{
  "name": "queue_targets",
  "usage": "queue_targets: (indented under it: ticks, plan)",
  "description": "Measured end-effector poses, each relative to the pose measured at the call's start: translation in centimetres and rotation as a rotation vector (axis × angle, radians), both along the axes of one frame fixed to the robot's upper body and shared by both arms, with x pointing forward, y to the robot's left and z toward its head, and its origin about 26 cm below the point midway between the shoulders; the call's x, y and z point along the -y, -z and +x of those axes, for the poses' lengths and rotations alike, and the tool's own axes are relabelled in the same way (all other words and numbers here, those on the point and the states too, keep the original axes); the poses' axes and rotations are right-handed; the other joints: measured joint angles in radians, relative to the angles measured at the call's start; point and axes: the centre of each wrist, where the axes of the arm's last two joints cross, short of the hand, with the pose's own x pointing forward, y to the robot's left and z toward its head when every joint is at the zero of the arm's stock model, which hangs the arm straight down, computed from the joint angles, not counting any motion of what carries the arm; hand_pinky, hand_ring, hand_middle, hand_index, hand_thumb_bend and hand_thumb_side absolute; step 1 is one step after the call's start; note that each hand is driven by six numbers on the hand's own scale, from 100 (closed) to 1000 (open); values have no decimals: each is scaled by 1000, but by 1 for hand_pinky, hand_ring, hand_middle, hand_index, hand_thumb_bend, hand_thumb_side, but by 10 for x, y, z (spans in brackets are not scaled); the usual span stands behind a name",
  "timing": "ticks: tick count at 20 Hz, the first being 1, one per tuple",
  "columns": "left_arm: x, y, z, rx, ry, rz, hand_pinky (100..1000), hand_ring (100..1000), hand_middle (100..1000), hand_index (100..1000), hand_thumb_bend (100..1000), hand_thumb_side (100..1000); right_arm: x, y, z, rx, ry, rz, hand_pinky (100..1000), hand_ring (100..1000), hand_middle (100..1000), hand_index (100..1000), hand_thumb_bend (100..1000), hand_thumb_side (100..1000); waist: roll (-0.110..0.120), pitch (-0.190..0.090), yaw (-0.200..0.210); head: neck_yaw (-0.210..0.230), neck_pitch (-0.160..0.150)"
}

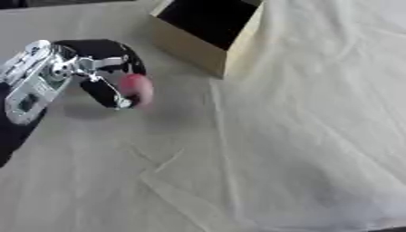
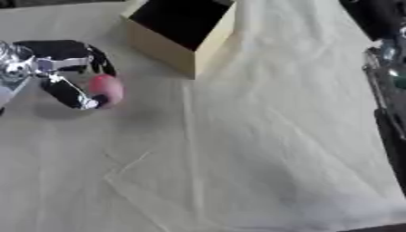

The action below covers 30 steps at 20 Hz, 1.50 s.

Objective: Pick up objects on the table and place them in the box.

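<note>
Left hand point(image 1: 75, 74), black and silver: one. It enters at the upper left of the frame, wrist at the left edge, fingers reaching right. The black fingers point(image 1: 107, 47) arch over the top and the thumb comes up from beneath, so the two curl into a ring round a small pink rounded object point(image 1: 136, 88). The object sits at the right-hand tips of the ring, pinched between fingertip and thumb. A soft shadow lies on the cloth just under the hand; whether the object touches the cloth cannot be told.

Small pink rounded object: one, in the upper left of the frame, held in the left hand, left of and below the box and apart from it.

Cream-coloured creased cloth over the table point(image 1: 262, 158): one, filling almost the whole frame, with long folds running down the middle and to the lower right.

Open-topped tan cardboard box with a dark inside point(image 1: 208, 34): one, at the top centre of the frame, standing on the cloth with one corner pointing down-frame. Nothing can be made out inside it.

Right hand point(image 2: 389, 59): one, showing only in the right eye view as a dark and silver shape along the upper right edge; how its fingers stand cannot be told.
</note>
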Motion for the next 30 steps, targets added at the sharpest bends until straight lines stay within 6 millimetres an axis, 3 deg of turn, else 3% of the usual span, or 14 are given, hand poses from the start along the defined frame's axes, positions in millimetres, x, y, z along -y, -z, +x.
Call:
queue_targets:
  ticks: [7,19,25,30]
  plan:
    - [2,-22,-15,46,21,-85,411,527,594,681,100,149,0,0,0,-1,2,2,799,644,583,771,100,795,2,0,5,-1,0]
    - [-2,-107,-40,309,79,-220,375,487,556,643,100,175,1,0,0,1,3,3,800,645,583,771,100,791,11,0,1,-1,-2]
    - [9,-127,-25,375,79,-289,382,479,560,645,100,216,-3,-7,0,21,-11,1,801,647,584,772,100,785,19,8,-42,21,-37]
    - [22,-130,-2,399,69,-346,383,475,558,643,100,225,-10,-15,-2,49,-37,-3,801,645,584,772,100,786,36,27,-90,57,-79]
